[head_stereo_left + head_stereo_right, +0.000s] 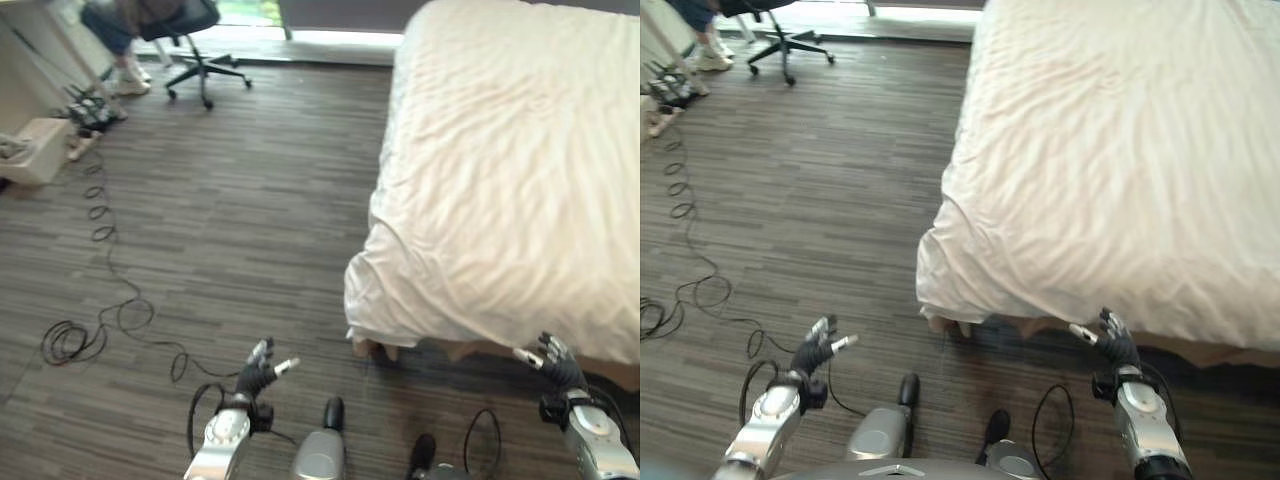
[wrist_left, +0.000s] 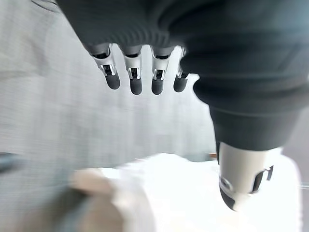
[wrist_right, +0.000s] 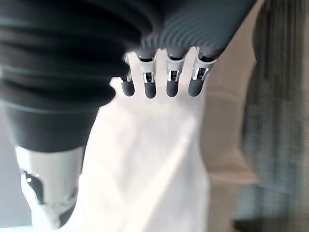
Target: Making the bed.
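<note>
Bed (image 1: 520, 150) under rumpled white sheet (image 1: 1120, 160), no legible writing; left hand (image 1: 258, 372) and right hand (image 1: 556, 362) empty, fingers loosely spread.

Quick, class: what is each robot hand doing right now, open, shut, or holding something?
Left robot hand: open, holding nothing, over the floor.
Right robot hand: open, holding nothing, near the bed.

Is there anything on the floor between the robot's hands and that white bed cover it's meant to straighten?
Nothing visible blocks either hand. The right hand hovers open just below the white duvet's near edge, and bare wood floor lies between the open left hand and the bed's near corner.
</note>
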